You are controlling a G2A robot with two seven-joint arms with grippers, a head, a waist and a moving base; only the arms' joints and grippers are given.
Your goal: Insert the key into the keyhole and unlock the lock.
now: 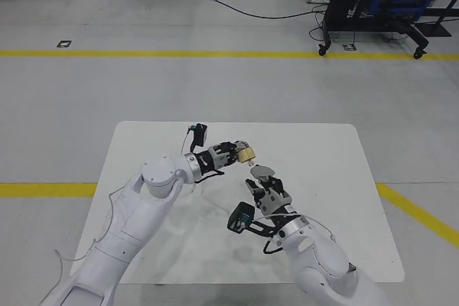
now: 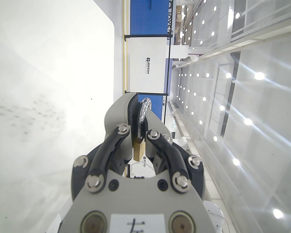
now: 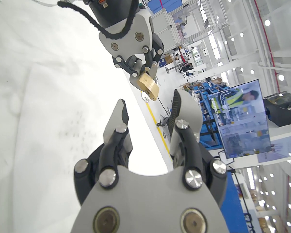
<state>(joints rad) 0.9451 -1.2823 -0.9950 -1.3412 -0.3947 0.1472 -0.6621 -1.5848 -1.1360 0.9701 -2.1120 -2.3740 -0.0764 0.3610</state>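
— Where do we stand?
— Left gripper (image 2: 139, 112) jaws pinch the lock (image 3: 149, 87) over the desk (image 1: 329, 153). Right gripper (image 1: 260, 177) at its 5 o'clock, jaws spread, empty. Likely the key (image 3: 145, 97) is seated; we judge turning left.

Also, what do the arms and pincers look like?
Left arm and right arm: glossy white shells. Black braided cable at the left's black wrist. Left pincer and right pincer: grey fingers, black ribbed pads, black linkages, silver bolts. White label on the left's base.
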